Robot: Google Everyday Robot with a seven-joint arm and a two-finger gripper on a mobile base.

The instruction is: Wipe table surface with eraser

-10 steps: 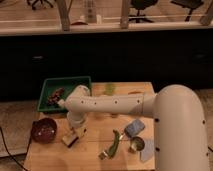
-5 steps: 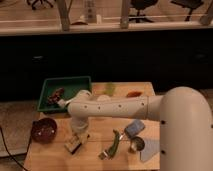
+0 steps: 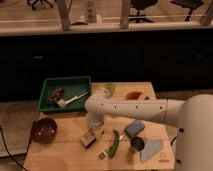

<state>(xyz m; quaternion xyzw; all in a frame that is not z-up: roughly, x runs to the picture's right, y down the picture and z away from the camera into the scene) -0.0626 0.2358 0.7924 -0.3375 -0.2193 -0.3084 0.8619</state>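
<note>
Small cream eraser point(image 3: 88, 141), brown-faced, tight between jaws of the gripper point(image 3: 93, 134), on tan table surface point(image 3: 60, 156)

Matt light-tan wood on worktop point(image 3: 60, 157). Smooth plastic look on green tray point(image 3: 50, 85), slight sheen. Dull grey metal on cup point(image 3: 137, 145). Glossy dark-red bowl point(image 3: 44, 131). Matt cream eraser point(image 3: 88, 140), darker brown face, right under tool point(image 3: 94, 131) at worktop's front left. Smooth white hard shell on arm point(image 3: 130, 107). Soft-looking matt blue-grey pad point(image 3: 152, 149).
</note>
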